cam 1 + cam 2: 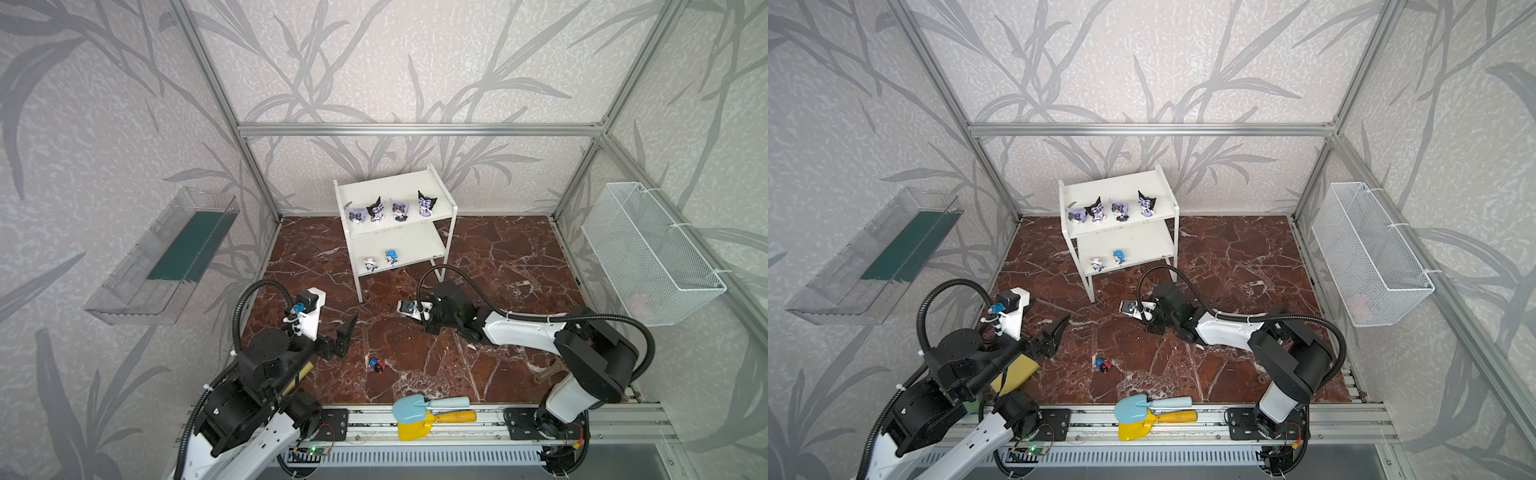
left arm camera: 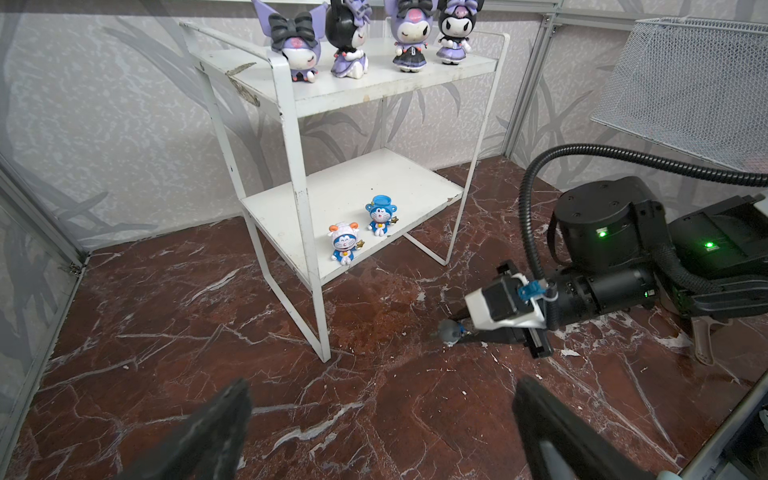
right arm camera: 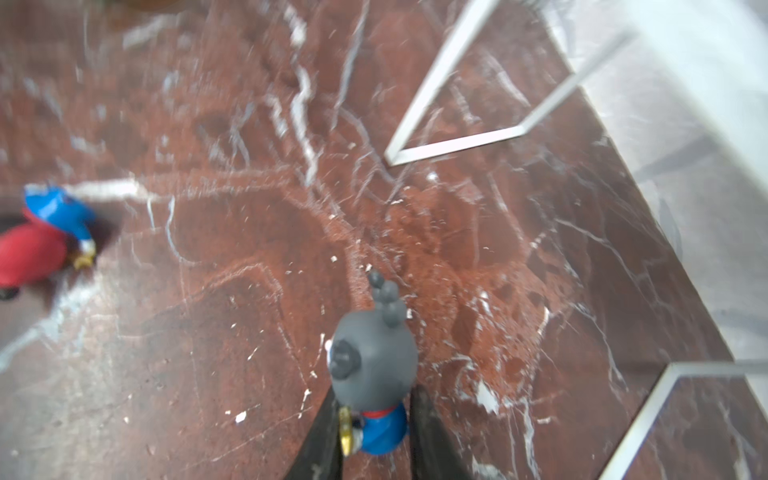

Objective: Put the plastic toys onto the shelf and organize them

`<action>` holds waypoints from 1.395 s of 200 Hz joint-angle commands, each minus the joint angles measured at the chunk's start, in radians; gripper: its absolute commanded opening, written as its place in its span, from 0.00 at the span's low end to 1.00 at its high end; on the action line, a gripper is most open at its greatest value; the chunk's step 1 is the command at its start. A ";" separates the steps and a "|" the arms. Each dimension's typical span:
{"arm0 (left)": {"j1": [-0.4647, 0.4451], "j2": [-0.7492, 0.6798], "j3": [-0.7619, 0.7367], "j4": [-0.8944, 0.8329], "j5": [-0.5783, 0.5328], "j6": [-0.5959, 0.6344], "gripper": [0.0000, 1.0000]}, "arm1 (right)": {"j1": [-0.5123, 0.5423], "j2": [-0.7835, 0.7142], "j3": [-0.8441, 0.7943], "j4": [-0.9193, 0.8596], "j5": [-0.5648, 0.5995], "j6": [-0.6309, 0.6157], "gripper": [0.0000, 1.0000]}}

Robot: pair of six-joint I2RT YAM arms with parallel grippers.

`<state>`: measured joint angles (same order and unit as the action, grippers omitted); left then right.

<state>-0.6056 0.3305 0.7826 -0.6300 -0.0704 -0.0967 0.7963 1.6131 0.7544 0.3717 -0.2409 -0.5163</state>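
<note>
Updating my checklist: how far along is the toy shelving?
Done: four purple figurines on the shelf's top board, two small blue ones on the lower. In hand: the right gripper grips a grey-headed figurine. Remaining: that one and the red figurine lying on the floor.

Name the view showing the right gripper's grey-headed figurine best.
Right wrist view: the grey-headed figurine fills the foreground, blue body pinched in the right gripper. Left wrist shows it small; both top views hide it under the right arm.
</note>
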 commanded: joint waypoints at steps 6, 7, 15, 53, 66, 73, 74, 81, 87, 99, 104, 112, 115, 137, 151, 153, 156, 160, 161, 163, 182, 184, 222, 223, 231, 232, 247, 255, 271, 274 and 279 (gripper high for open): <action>0.008 0.017 -0.008 0.021 0.016 0.006 0.99 | -0.058 -0.057 -0.077 0.264 -0.144 0.254 0.17; 0.008 0.018 -0.008 0.021 0.017 0.007 0.99 | -0.060 -0.058 -0.078 0.270 -0.149 0.261 0.17; 0.009 0.021 -0.008 0.021 0.020 0.007 0.99 | -0.081 -0.062 -0.097 0.321 -0.182 0.314 0.17; 0.008 0.043 -0.006 0.023 0.057 0.005 0.99 | -0.157 -0.050 -0.171 0.603 -0.321 0.539 0.17; 0.008 0.052 -0.005 0.027 0.081 0.005 0.99 | -0.178 -0.033 -0.190 0.706 -0.373 0.615 0.18; 0.009 0.060 -0.006 0.028 0.103 0.005 0.99 | -0.185 -0.022 -0.194 0.753 -0.403 0.650 0.18; 0.009 0.062 -0.005 0.029 0.107 0.005 1.00 | -0.185 -0.021 -0.195 0.759 -0.408 0.656 0.18; 0.008 0.074 -0.004 0.030 0.133 0.005 1.00 | -0.188 -0.010 -0.197 0.799 -0.431 0.683 0.18; 0.008 0.085 -0.003 0.032 0.161 0.005 1.00 | -0.188 0.000 -0.198 0.831 -0.460 0.697 0.18; 0.009 0.100 -0.002 0.038 0.225 0.002 0.99 | -0.189 0.019 -0.196 0.884 -0.517 0.727 0.18; 0.007 0.130 -0.002 0.040 0.250 0.000 0.99 | -0.188 0.025 -0.196 0.902 -0.537 0.738 0.18; 0.008 0.152 0.001 0.041 0.291 -0.003 0.99 | -0.187 0.035 -0.190 0.923 -0.589 0.748 0.18; 0.007 0.160 0.002 0.041 0.307 -0.003 0.99 | -0.186 0.040 -0.187 0.928 -0.602 0.756 0.18; 0.008 0.209 0.007 0.047 0.406 -0.009 0.99 | -0.165 0.053 -0.191 0.948 -0.666 0.764 0.18; 0.008 0.232 0.009 0.049 0.441 -0.013 0.99 | -0.141 0.054 -0.196 0.955 -0.688 0.752 0.18; 0.008 0.237 0.009 0.049 0.445 -0.013 0.99 | -0.136 0.054 -0.196 0.956 -0.689 0.749 0.18; 0.008 0.240 0.009 0.049 0.449 -0.014 0.99 | -0.130 0.053 -0.197 0.954 -0.693 0.746 0.18; 0.008 0.245 0.009 0.049 0.457 -0.015 0.99 | -0.122 0.052 -0.199 0.952 -0.697 0.739 0.18; 0.008 0.247 0.010 0.049 0.459 -0.015 1.00 | -0.120 0.051 -0.199 0.951 -0.698 0.737 0.18; 0.007 0.250 0.009 0.049 0.462 -0.015 0.99 | -0.116 0.050 -0.199 0.950 -0.701 0.733 0.19; 0.008 0.270 0.012 0.049 0.494 -0.017 0.98 | -0.072 0.032 -0.201 0.902 -0.709 0.677 0.19; 0.008 0.271 0.013 0.050 0.497 -0.017 0.97 | -0.067 0.030 -0.201 0.893 -0.709 0.671 0.19; 0.008 0.295 0.014 0.050 0.554 -0.016 0.84 | -0.010 -0.016 -0.191 0.785 -0.707 0.581 0.19; 0.008 0.295 0.014 0.051 0.555 -0.017 0.83 | -0.010 -0.017 -0.191 0.783 -0.708 0.581 0.19; 0.008 0.300 0.016 0.052 0.566 -0.017 0.80 | -0.004 -0.024 -0.188 0.770 -0.716 0.575 0.19; 0.008 0.300 0.016 0.052 0.568 -0.016 0.79 | -0.003 -0.026 -0.188 0.768 -0.717 0.573 0.19; 0.009 0.312 0.017 0.050 0.579 -0.016 0.75 | 0.010 -0.042 -0.183 0.739 -0.724 0.558 0.19; 0.008 0.317 0.020 0.050 0.587 -0.015 0.74 | 0.015 -0.049 -0.180 0.726 -0.724 0.552 0.19; 0.008 0.319 0.019 0.055 0.600 -0.017 0.74 | 0.031 -0.067 -0.169 0.669 -0.721 0.524 0.19; 0.007 0.320 0.017 0.056 0.602 -0.016 0.74 | 0.033 -0.071 -0.167 0.657 -0.720 0.517 0.19; 0.008 0.319 0.018 0.056 0.606 -0.017 0.74 | 0.039 -0.076 -0.164 0.638 -0.718 0.507 0.19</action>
<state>-0.6010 0.6487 0.7826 -0.5919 0.4889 -0.1135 0.8097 1.5852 0.5644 1.0946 -0.9443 0.0551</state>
